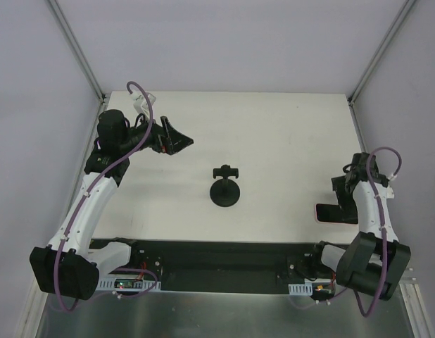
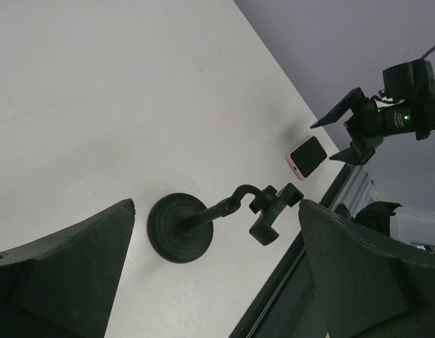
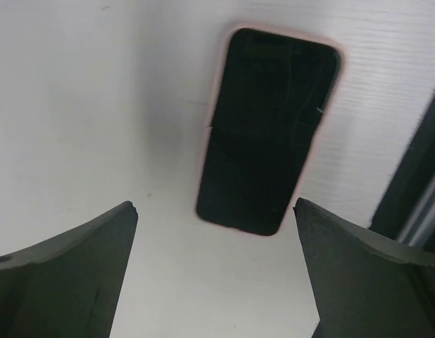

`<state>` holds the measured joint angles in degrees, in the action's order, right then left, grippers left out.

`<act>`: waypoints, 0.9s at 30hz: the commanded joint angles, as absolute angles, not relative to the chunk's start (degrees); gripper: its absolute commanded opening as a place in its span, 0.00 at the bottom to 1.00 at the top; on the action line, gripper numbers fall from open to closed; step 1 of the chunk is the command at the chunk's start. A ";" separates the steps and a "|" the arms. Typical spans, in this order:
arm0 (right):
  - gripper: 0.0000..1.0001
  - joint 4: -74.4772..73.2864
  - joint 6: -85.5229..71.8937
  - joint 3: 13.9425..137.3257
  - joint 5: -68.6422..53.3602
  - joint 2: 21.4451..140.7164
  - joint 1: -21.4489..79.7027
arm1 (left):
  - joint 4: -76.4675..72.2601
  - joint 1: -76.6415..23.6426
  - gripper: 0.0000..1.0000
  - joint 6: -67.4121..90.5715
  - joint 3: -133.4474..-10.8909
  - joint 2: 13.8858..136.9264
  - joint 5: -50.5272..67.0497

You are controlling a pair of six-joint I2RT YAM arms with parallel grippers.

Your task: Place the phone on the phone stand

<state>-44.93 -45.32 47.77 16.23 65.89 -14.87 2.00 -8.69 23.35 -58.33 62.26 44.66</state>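
The phone point(image 3: 268, 130), black screen up in a pale pink case, lies flat on the white table near its front right edge. It also shows as the phone point(image 1: 330, 213), half hidden by the right arm, and the phone point(image 2: 307, 156). My right gripper point(image 3: 215, 203) hovers open right over it, touching nothing; in the top view the right gripper point(image 1: 342, 190) stands just behind it. The phone stand point(image 1: 224, 189) stands upright mid-table: disc base point(image 2: 181, 227), bent post, clamp holder point(image 2: 274, 208) with nothing in it. My left gripper point(image 1: 177, 139) is open, back left of the stand and apart from it.
A black strip point(image 1: 224, 257) runs along the table's near edge between the arm bases. Grey enclosure walls with metal corner posts point(image 1: 80, 49) close in the back and both sides. The right table edge point(image 1: 362, 141) lies close to the right arm.
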 commanded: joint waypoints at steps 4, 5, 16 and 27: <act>0.97 -45.63 -49.93 41.84 11.98 67.05 -26.88 | 0.18 -9.14 0.99 24.17 -59.41 61.87 46.32; 0.97 -44.40 -49.05 41.05 11.17 67.93 -27.68 | 0.09 -9.14 0.99 24.17 -59.33 61.87 46.49; 0.97 -34.46 -43.25 41.21 7.04 77.24 -28.83 | 0.17 -9.05 0.99 24.26 -59.41 62.23 46.41; 0.98 -37.09 -40.87 48.43 8.61 86.48 -21.55 | 0.18 -9.14 0.99 24.43 -59.33 62.84 46.58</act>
